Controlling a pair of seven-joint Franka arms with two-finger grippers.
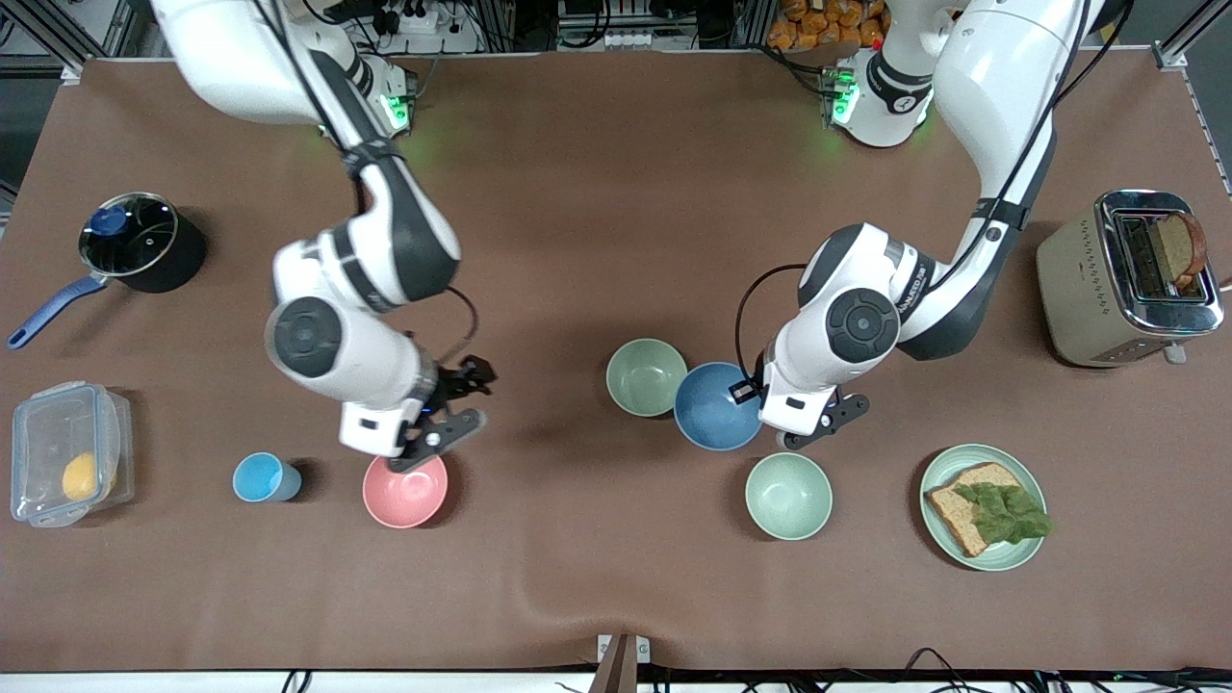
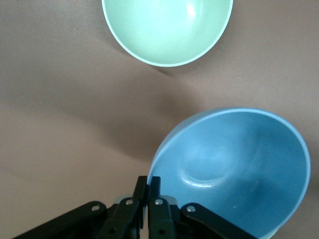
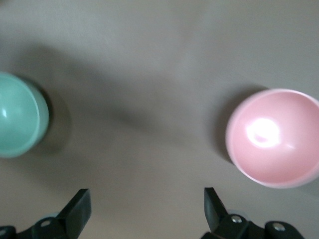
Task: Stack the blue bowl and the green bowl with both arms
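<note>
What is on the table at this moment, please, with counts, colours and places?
blue bowl: one, medium blue, mid-table, tilted, rim pinched by the left gripper
green bowl: one, sage green, beside the blue bowl
mint bowl: one, pale mint, nearer the camera than the blue bowl
pink bowl: one, pink, under the right gripper
cup: one, sky blue, beside the pink bowl
plate: one, mint, holding bread and lettuce
toaster: one, beige, left arm's end, toast inside
pot: one, black, blue handle, right arm's end
plastic box: one, clear, yellow item inside
left gripper: shut on the blue bowl's rim
right gripper: open, over the pink bowl
</note>
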